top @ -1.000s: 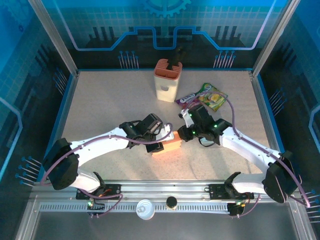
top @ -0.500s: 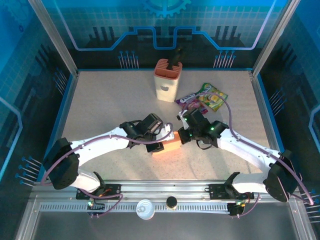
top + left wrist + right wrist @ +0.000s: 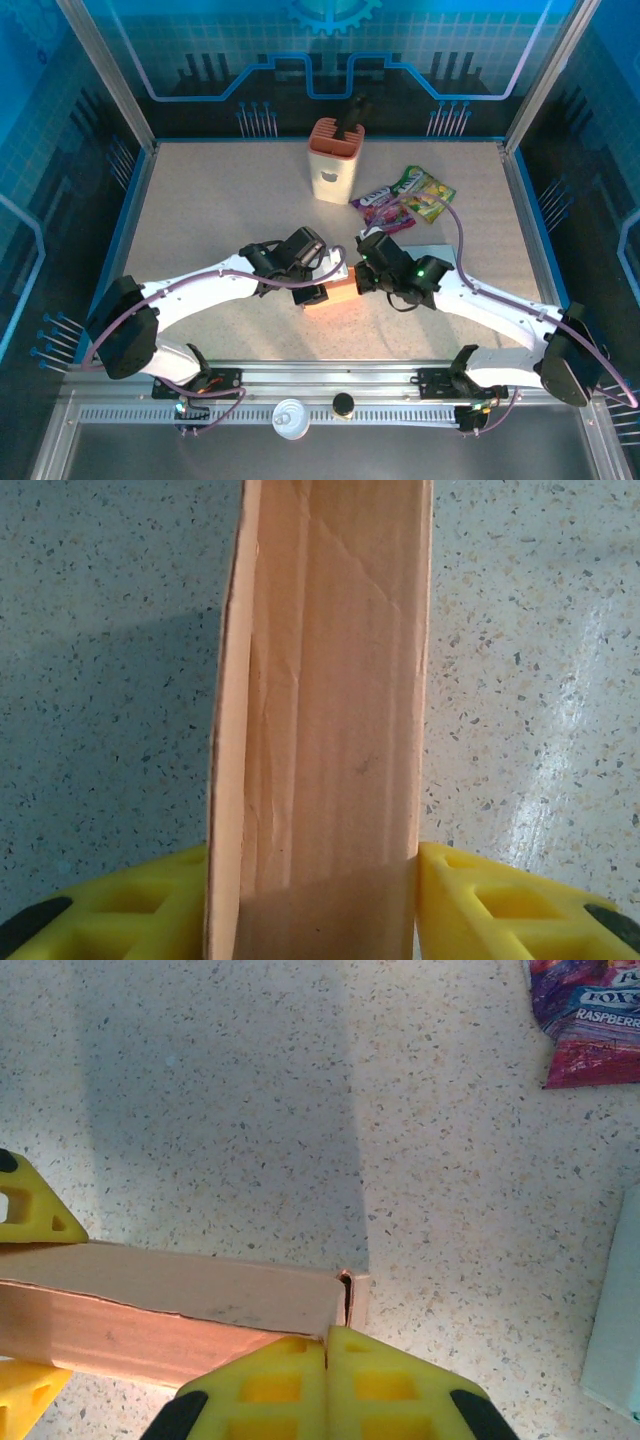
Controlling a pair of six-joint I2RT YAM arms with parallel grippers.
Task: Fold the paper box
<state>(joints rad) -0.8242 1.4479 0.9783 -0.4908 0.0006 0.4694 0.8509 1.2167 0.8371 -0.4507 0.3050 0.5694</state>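
The orange paper box (image 3: pixel 338 291) is held above the table between the two arms. In the left wrist view it runs away from the camera as a long folded cardboard panel (image 3: pixel 325 680). My left gripper (image 3: pixel 313 860) holds it, one yellow finger pressed to each side. My right gripper (image 3: pixel 327 1332) is shut, fingers together with nothing between them. Its tips touch the box's end corner (image 3: pixel 345 1295), where a narrow slit shows beside a small flap. From above, my left gripper (image 3: pixel 311 287) and right gripper (image 3: pixel 361 279) sit at opposite ends of the box.
A white and orange holder (image 3: pixel 335 160) stands at the back centre. Colourful snack packets (image 3: pixel 408 195) lie right of it, their corner (image 3: pixel 590 1020) showing in the right wrist view. A pale flat object (image 3: pixel 432 251) lies beside the right arm. Two round caps (image 3: pixel 288 417) sit on the front rail.
My right gripper has turned a little at the box's end and its jaws have closed. The left gripper and the box have stayed in place.
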